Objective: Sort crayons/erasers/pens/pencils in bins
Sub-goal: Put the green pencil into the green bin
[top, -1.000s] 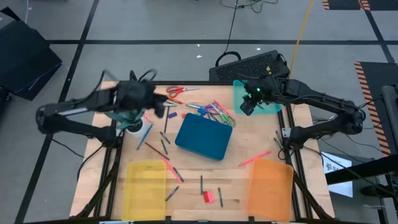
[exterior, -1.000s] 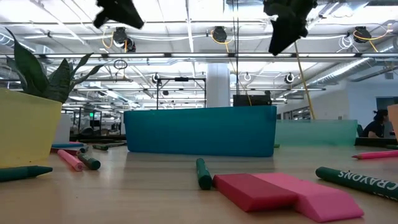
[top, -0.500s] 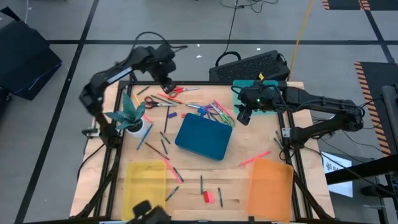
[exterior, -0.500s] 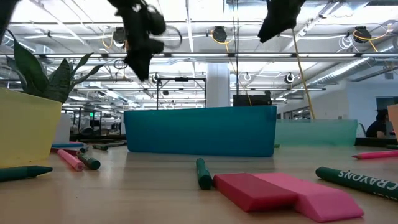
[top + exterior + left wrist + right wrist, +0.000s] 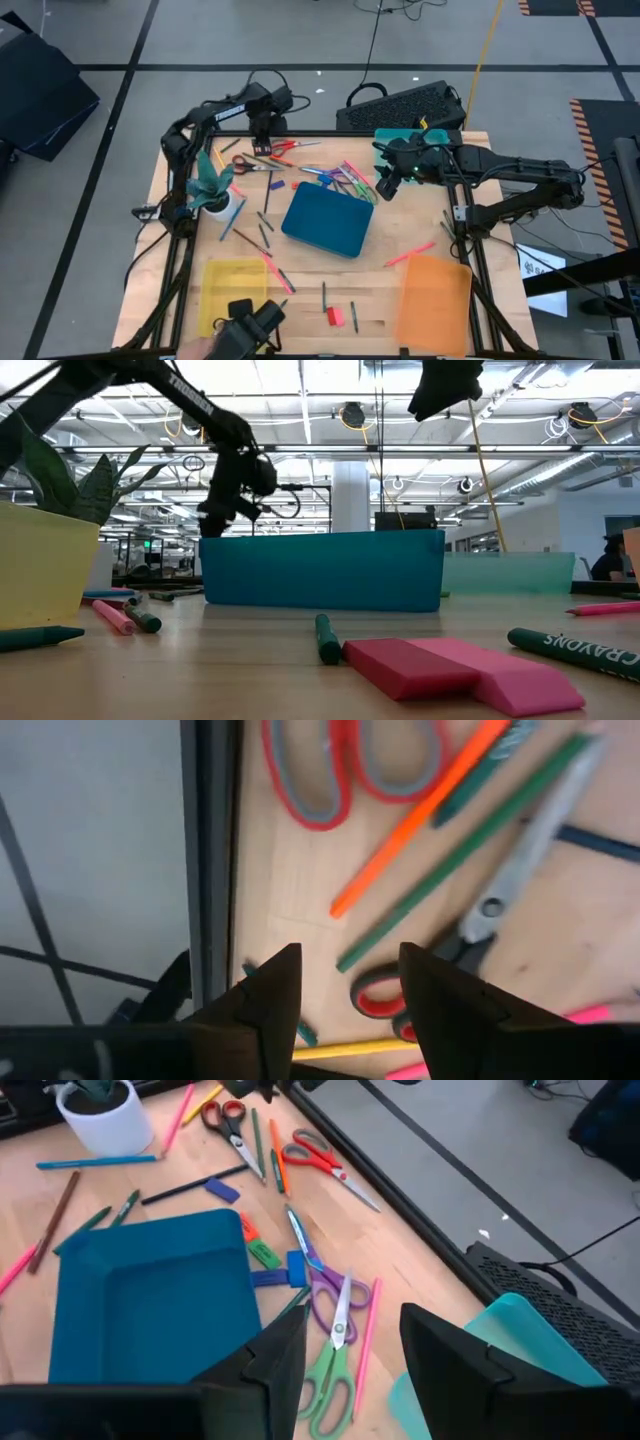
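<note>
Left gripper [image 5: 262, 128] at upper left of high view, over far table edge, jaws parted, nothing held; red scissors [image 5: 345, 765] and orange stick [image 5: 415, 815] seen just ahead of it. Dark blue bin [image 5: 328, 220] at centre, empty. Red/pink erasers [image 5: 334, 316] at lower centre, well apart from both grippers. Right gripper [image 5: 385, 186] at upper right centre, beside teal bin [image 5: 428, 160], fingers spread, empty. Advised: one piece singled out from clutter, approached from straight above, jaws set across its short side, neighbours left undisturbed.

Wooden table [image 5: 420, 215], four bins [image 5: 327, 222], potted plant [image 5: 208, 190], scattered crayons [image 5: 410, 254], scissors [image 5: 282, 146], erasers [image 5: 334, 317]
</note>
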{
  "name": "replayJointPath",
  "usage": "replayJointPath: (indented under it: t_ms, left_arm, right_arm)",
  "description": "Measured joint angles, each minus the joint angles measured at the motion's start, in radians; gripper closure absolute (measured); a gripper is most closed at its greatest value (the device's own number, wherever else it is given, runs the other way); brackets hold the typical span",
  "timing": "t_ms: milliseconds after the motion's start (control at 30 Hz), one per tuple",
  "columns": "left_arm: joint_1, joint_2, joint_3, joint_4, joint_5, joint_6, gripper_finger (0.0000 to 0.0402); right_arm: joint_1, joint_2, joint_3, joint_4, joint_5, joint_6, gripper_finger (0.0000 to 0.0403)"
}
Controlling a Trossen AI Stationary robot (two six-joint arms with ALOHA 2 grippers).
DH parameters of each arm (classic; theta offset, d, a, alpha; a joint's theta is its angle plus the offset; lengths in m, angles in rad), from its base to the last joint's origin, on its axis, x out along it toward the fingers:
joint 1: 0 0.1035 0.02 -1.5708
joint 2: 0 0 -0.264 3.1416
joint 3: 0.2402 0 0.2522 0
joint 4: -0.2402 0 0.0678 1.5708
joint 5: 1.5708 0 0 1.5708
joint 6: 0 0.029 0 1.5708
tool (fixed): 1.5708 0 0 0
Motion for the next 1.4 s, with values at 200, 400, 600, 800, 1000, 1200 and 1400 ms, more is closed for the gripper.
replayJointPath:
  t_ms: [200,400,600,800,1000,1200,1400]
  left_arm:
    - [0.013,0.058,0.000,-0.040,0.020,-0.085,0.0229]
    - [0.011,0.078,0.000,-0.093,0.054,-0.396,0.0229]
    - [0.056,0.082,-0.001,-0.080,0.270,-0.893,0.0229]
    - [0.068,0.082,-0.001,-0.064,0.275,-1.159,0.0229]
    - [0.120,0.082,0.000,-0.047,0.336,-1.307,0.0229]
    - [0.178,0.082,-0.005,-0.066,0.389,-1.407,0.0229]
    - [0.234,0.081,-0.095,0.003,0.513,-1.499,0.0229]
  right_arm:
    - [0.000,0.011,0.000,-0.001,-0.001,-0.002,0.0248]
    - [-0.004,0.010,0.000,0.000,0.000,-0.033,0.0248]
    - [-0.005,0.009,0.000,0.014,-0.002,-0.070,0.0248]
    - [-0.004,0.009,0.000,0.038,-0.004,-0.122,0.0248]
    - [0.024,0.009,0.000,0.034,-0.032,-0.165,0.0248]
    - [0.057,0.009,0.000,0.034,-0.032,-0.181,0.0248]
    - [0.078,0.009,0.000,0.034,-0.031,-0.160,0.0248]
